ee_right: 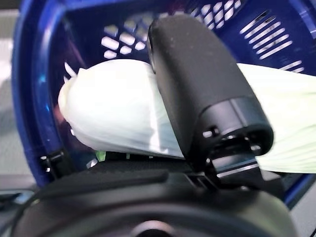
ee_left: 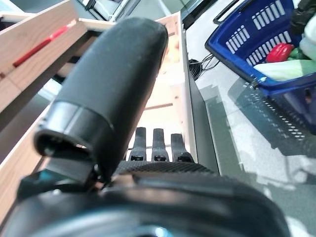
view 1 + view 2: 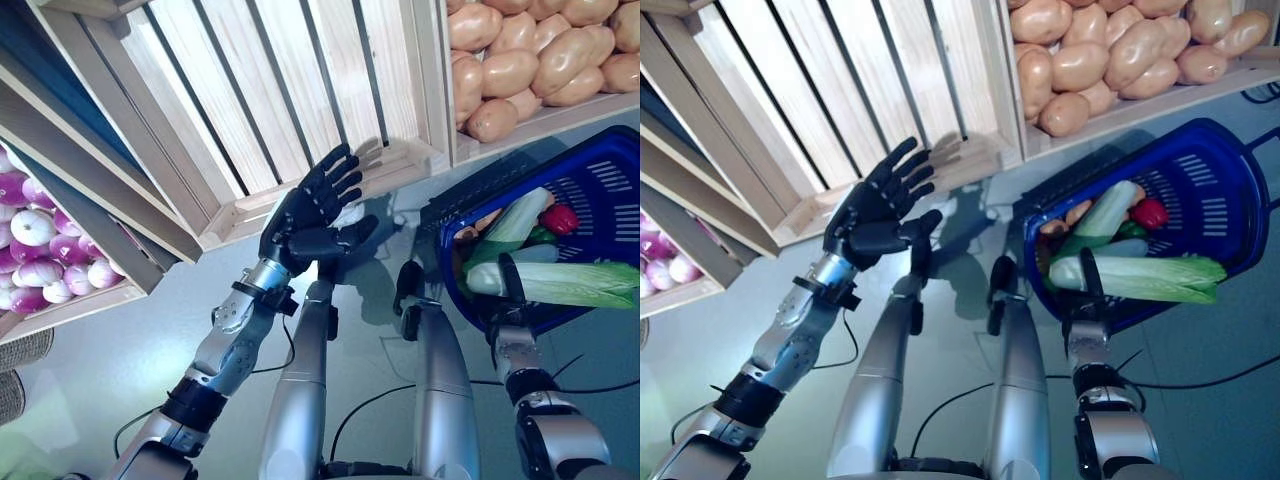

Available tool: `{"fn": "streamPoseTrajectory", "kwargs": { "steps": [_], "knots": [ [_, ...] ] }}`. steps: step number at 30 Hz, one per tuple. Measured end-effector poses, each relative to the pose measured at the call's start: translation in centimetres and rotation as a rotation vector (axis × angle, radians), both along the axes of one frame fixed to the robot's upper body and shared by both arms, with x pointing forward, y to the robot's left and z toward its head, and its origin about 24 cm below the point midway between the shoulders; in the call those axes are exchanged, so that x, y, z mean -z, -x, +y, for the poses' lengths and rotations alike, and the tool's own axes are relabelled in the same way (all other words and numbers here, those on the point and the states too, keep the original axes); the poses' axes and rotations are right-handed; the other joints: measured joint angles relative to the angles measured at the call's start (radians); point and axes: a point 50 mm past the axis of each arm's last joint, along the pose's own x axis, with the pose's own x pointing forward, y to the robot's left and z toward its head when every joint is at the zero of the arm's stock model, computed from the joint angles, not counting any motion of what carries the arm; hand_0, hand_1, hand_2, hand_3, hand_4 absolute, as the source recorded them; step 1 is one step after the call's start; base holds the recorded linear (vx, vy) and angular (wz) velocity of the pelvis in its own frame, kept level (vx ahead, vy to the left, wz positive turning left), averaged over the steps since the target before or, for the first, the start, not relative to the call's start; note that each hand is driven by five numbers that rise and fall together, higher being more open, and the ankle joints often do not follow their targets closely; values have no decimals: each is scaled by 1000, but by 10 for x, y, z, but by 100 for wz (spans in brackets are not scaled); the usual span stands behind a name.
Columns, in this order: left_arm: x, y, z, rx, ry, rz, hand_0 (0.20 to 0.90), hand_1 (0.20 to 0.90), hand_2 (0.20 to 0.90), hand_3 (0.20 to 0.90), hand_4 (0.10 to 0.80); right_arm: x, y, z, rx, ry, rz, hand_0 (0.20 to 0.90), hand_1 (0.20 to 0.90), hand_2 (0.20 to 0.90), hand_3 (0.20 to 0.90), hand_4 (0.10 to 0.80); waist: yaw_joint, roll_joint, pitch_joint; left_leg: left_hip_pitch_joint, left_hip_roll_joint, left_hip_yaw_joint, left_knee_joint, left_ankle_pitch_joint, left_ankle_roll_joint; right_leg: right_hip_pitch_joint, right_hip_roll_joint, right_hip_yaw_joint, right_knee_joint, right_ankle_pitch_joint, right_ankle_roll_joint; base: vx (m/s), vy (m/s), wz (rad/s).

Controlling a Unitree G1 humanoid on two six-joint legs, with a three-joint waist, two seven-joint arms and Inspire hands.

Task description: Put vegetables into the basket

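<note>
A blue plastic basket (image 3: pixel 600 150) stands at the right with several vegetables in it: a long pale green cabbage (image 3: pixel 580 283), a pale cucumber (image 3: pixel 515 225) and a red pepper (image 3: pixel 560 218). My right hand (image 3: pixel 510 285) is at the basket's near rim. Its thumb (image 1: pixel 197 74) is curled over the cabbage's white stem end (image 1: pixel 113 113), and its fingers are hidden beneath. My left hand (image 3: pixel 310 215) is raised in front of an empty wooden crate (image 3: pixel 280 90), open with fingers spread and holding nothing. In the left wrist view the basket (image 2: pixel 247 39) shows off to the side.
A crate of potatoes (image 3: pixel 520 60) sits behind the basket at the upper right. A lower crate at the far left holds purple and white onions (image 3: pixel 40 250). Slanted wooden shelf edges (image 3: pixel 110 190) jut out between them above grey floor (image 3: pixel 130 340).
</note>
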Motion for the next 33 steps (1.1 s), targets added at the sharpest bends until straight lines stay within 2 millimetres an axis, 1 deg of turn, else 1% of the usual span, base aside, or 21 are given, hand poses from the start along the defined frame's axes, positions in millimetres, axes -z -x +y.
{"fn": "streamPoseTrajectory", "kwargs": {
  "steps": [2, 6, 7, 8, 9, 10, 13, 17, 29, 33],
  "knots": [
    [-2, -1, 0, 3, 7, -2, 900, 900, 900, 900, 800, -2, -1, -4, -10, 1, 10, 300, 300, 300, 300, 400, 9, 3, 1, -7, -3, -4, 2, 0, 0, -5, 0, -1, 0, 0, 0, 5, -15, 6],
    [-6, -2, -1, 4, 19, -8, 900, 900, 900, 900, 800, -14, -11, -3, -44, -12, 17, 300, 300, 300, 300, 400, 15, 5, 3, -26, -10, -6, 16, -2, 3, -22, -5, -1, 11, -4, 3, 23, -7, 5],
    [-6, -3, 0, 4, 16, -10, 900, 900, 900, 900, 800, -17, -14, -3, -49, -17, 24, 319, 319, 319, 319, 413, 14, 6, 3, -32, -12, -7, 26, -5, 3, -25, -7, -2, 18, -7, 5, 29, -20, 4],
    [-7, -3, 0, 5, 13, -12, 900, 900, 900, 900, 800, -19, -16, -3, -55, -19, 28, 538, 538, 538, 538, 558, 15, 6, 3, -37, -13, -7, 35, -9, 4, -27, -8, -2, 23, -9, 5, 20, -15, 5],
    [-7, -3, 0, 5, 11, -13, 900, 900, 900, 900, 800, -20, -17, -4, -61, -19, 32, 742, 742, 742, 742, 695, 15, 6, 3, -38, -16, -7, 36, -10, 4, -29, -11, -2, 28, -12, 6, 18, -12, 6],
    [-7, -3, 1, 4, 7, -12, 900, 900, 900, 900, 800, -23, -18, -5, -68, -20, 37, 900, 900, 900, 900, 800, 17, 6, 3, -40, -19, -8, 40, -10, 5, -31, -15, -2, 32, -14, 6, 21, -6, 6],
    [-7, -3, 3, -2, -2, -11, 900, 900, 900, 900, 800, -27, -20, -8, -62, -11, 56, 900, 900, 900, 900, 800, 22, 6, 3, -41, -19, -10, 37, -10, 5, -31, -15, -2, 32, -14, 7, 10, -2, 0],
    [-7, -3, 3, 1, -5, -14, 900, 900, 900, 900, 800, -29, -21, -10, -64, 45, 110, 900, 900, 900, 900, 800, 29, 6, 3, -42, -22, -16, 34, -10, 5, -32, -15, -2, 31, -14, 7, 6, -4, 1],
    [-8, -2, 5, 16, -23, -10, 900, 900, 900, 900, 800, -28, -14, -24, 11, 11, 213, 900, 900, 900, 900, 800, 33, 7, 3, -41, -28, -24, 40, -10, 5, -26, -15, -6, 28, -14, 7, 6, -4, 0],
    [-3, -2, 10, 7, -53, 11, 900, 900, 900, 900, 800, -22, -11, -25, 25, 1, 256, 900, 900, 900, 900, 800, 32, 8, 4, 16, -20, -28, 4, -8, 4, 37, -9, -13, -16, -1, 10, 1, 14, -4]
  ]
}}
